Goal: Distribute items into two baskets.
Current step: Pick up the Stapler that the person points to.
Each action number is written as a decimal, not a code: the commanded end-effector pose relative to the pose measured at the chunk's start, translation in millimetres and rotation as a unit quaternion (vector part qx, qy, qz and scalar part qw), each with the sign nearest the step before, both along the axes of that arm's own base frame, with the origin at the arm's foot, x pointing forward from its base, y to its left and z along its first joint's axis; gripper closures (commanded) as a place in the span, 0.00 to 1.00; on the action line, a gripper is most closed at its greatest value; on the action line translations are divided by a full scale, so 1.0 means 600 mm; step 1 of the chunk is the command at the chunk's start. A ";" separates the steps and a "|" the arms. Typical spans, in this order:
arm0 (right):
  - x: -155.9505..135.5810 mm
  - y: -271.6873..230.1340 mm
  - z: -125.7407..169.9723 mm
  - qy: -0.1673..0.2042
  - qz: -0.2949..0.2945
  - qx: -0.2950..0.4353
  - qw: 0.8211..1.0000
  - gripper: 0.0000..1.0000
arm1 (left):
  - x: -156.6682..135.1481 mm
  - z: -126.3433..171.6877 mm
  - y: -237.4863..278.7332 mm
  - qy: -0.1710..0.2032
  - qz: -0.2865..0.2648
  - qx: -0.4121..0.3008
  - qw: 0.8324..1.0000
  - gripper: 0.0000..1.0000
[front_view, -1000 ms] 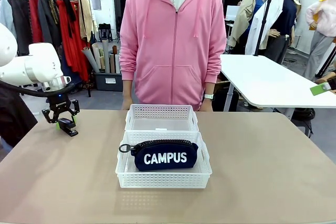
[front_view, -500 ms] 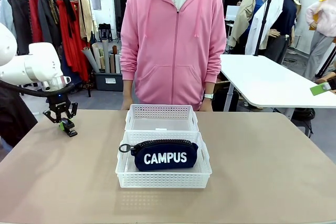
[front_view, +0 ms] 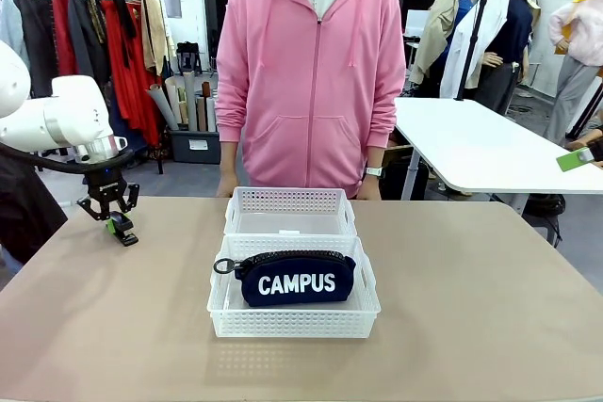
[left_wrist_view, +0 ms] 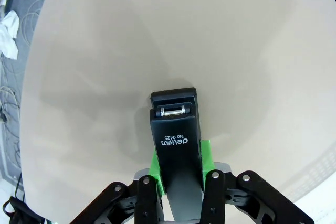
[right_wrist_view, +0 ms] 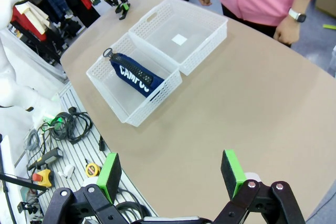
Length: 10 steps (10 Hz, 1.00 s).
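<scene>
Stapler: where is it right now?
Front view: the stapler is at the far-left side of the table, clamped in the left gripper, well left of the far basket.

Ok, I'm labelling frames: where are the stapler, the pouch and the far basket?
stapler (left_wrist_view: 176,127): left wrist view, on its black top.
pouch (front_view: 296,281): front view, on the CAMPUS lettering.
far basket (front_view: 290,201): front view, on its far lattice wall.

At the left of the frame, the left gripper (front_view: 113,221), spread wide a second ago, now pinches the black stapler (front_view: 123,234).
</scene>
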State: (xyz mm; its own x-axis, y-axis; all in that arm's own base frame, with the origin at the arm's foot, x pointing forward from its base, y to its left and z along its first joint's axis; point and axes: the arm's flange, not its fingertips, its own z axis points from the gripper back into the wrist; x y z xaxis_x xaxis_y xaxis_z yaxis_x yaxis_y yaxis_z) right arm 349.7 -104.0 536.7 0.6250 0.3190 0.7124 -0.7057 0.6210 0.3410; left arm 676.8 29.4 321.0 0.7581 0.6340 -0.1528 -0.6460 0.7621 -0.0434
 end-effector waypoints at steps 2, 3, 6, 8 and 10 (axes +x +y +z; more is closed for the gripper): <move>-0.001 0.001 0.001 -0.005 0.004 0.006 1.000 0.00 | 0.000 0.000 0.000 0.000 0.001 0.000 1.000 1.00; -0.001 0.001 0.001 -0.005 0.004 0.006 1.000 0.00 | 0.000 0.000 0.000 0.000 0.001 0.000 1.000 1.00; -0.001 0.001 0.001 -0.005 0.004 0.006 1.000 0.00 | 0.000 0.000 0.000 0.000 0.001 0.000 1.000 1.00; -0.001 0.001 0.001 -0.005 0.004 0.006 1.000 0.00 | 0.000 0.000 0.000 0.000 0.001 0.000 1.000 1.00; -0.001 0.001 0.001 -0.005 0.004 0.006 1.000 0.00 | -0.006 0.015 -0.008 0.004 -0.039 -0.001 0.999 1.00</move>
State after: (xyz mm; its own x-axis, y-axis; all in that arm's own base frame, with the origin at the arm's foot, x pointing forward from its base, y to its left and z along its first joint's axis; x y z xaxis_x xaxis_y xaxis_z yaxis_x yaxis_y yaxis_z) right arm 349.7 -104.0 536.7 0.6250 0.3190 0.7124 -0.7057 0.6210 0.3410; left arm 676.4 27.3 321.9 0.7707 0.6179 -0.1556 -0.6304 0.7750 -0.0448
